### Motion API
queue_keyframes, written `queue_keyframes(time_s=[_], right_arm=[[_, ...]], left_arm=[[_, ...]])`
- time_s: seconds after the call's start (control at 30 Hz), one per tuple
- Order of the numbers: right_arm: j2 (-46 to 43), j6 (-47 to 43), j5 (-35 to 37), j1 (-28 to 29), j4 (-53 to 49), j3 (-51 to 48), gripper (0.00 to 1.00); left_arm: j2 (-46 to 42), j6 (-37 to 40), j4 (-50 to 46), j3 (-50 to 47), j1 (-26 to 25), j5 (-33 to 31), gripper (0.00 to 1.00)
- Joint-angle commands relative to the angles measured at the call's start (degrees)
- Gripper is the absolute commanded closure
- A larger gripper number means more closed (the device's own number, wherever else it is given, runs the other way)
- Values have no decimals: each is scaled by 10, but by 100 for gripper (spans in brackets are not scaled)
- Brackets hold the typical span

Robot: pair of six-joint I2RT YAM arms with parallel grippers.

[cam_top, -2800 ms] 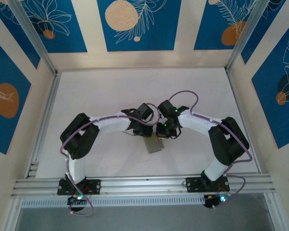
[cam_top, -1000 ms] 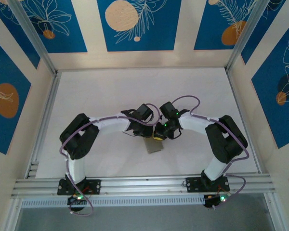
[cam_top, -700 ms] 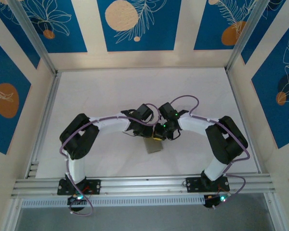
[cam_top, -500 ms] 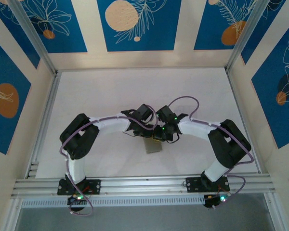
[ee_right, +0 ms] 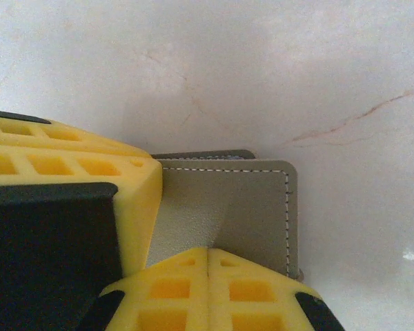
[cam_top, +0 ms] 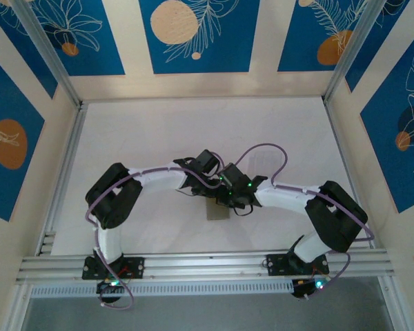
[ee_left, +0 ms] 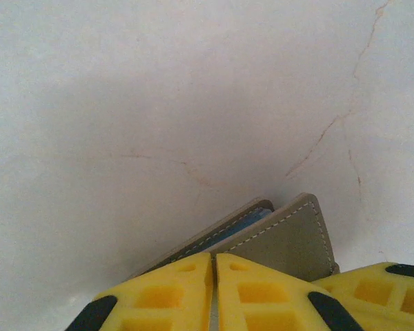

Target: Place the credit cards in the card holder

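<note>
The grey card holder lies on the white table between the two arms. Its top flap with white stitching sits nearly folded over the lower flap. A thin bluish strip of its inside shows in the gap. My left gripper is shut, its yellow tips resting against the top flap's edge. My right gripper is shut too, its tips on the flap's outer face. The two grippers crowd together over the holder. The credit cards are hidden.
The left gripper's yellow and black finger stands close at the left in the right wrist view. White table spreads around the holder, with fine cracks. Aluminium rails run along the near edge and the sides.
The right arm has shifted and turned a little, keeping its gripper over the holder beside the left gripper. The left arm has hardly moved.
</note>
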Motion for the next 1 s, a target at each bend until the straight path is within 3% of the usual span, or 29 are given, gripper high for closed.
queue_keyframes(time_s=[0.0, 0.2, 0.6, 0.97], right_arm=[[41, 26, -6, 35, -60, -36, 100], [37, 81, 64, 88, -81, -47, 100], [16, 141, 134, 171, -158, -37, 100], [155, 241, 150, 221, -266, 38, 100]], left_arm=[[12, -13, -6, -19, -13, 6, 89], [16, -28, -8, -21, -12, 4, 90], [17, -40, -4, -29, -11, 1, 91], [12, -46, -5, -24, -11, 3, 91]])
